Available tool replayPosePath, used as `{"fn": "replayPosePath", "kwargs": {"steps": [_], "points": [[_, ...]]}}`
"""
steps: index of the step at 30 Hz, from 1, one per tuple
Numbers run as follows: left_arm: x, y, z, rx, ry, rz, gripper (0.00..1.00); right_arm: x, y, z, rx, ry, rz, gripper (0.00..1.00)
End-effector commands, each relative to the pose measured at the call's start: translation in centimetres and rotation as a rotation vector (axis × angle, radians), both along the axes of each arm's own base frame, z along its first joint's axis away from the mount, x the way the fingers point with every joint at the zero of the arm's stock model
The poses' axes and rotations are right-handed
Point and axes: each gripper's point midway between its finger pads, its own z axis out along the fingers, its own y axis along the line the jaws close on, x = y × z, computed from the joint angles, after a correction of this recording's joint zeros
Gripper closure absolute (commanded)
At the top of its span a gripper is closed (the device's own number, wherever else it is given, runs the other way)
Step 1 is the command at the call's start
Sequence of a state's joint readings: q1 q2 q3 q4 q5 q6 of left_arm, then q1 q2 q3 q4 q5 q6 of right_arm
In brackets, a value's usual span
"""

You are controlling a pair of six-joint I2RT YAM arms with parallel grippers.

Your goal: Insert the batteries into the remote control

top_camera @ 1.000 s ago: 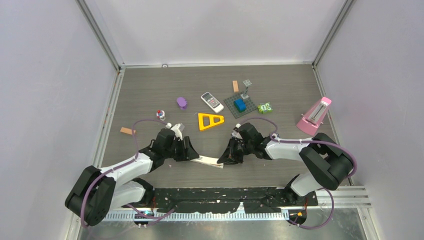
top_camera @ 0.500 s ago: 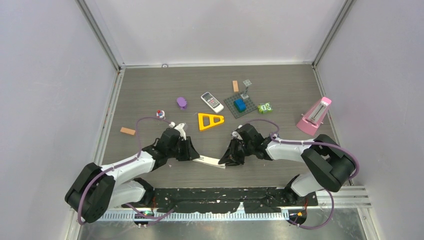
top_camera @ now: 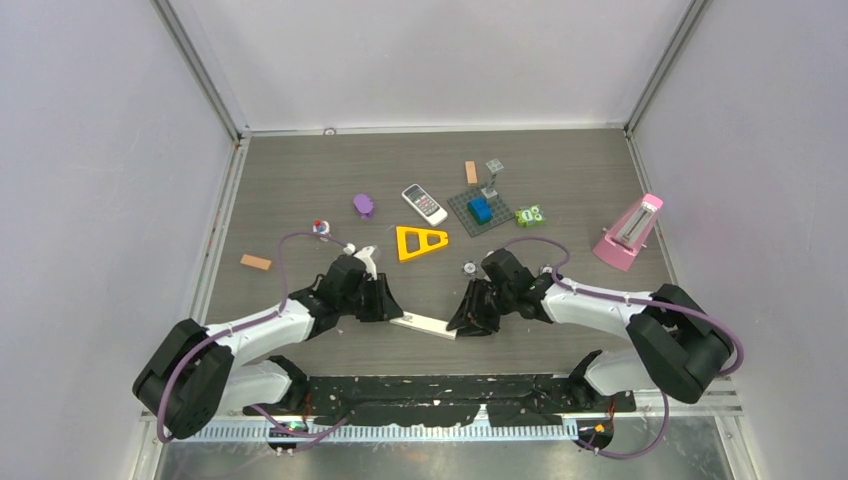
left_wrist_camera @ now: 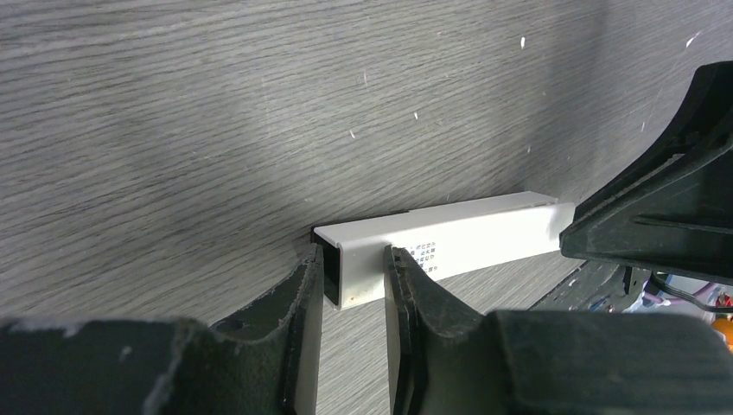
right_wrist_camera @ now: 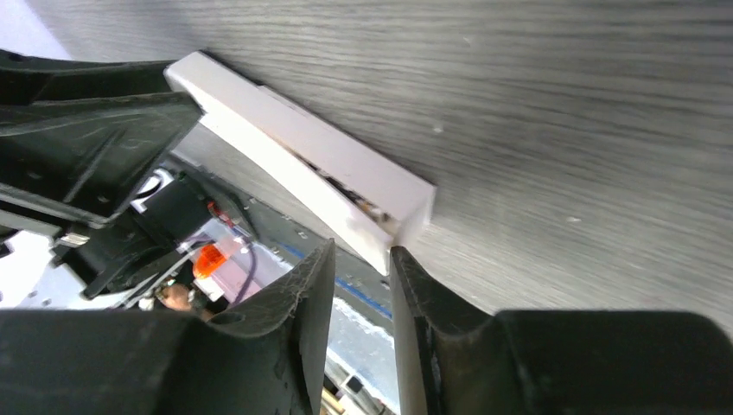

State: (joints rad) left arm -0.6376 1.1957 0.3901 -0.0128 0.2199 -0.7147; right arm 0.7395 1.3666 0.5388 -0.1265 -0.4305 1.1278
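Note:
The remote control is a slim white bar lying low near the table's front edge, between both arms. My left gripper is shut on its left end; the left wrist view shows the fingers pressed on either side of the remote control. My right gripper stands at the other end with its jaws apart. In the right wrist view that end of the remote control sits just ahead of the right gripper, its corner at one fingertip. No batteries can be made out in any view.
Farther back lie a yellow triangle, a small white keypad handset, a purple piece, a grey baseplate carrying a blue brick, a green toy, a pink metronome and an orange stick.
The left gripper has closed on the remote's left end. The right gripper's jaws have opened from shut. Both grippers and the remote have shifted slightly to the right.

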Motion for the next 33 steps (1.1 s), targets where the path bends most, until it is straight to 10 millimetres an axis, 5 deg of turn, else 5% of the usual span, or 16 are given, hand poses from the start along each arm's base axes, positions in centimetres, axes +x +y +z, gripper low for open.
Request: {"fn": "replayPosePath", "kwargs": {"steps": [1, 17, 28, 33], "points": [[-4.0, 4.9, -5.1, 0.245, 0.167, 0.015, 0.82, -1.3, -2.4, -0.7, -0.112, 0.015, 0.011, 0.63], [-4.1, 4.5, -5.1, 0.24, 0.174, 0.004, 0.79, 0.5, -1.5, 0.1, -0.096, -0.068, 0.006, 0.58], [-4.1, 4.0, -5.0, 0.215, 0.161, 0.006, 0.79, -1.3, -3.7, -4.3, -0.213, 0.011, 0.031, 0.67], [-4.3, 3.9, -5.1, 0.209, 0.156, 0.0, 0.79, -0.5, -3.5, -4.5, -0.243, -0.036, 0.044, 0.6]]}}
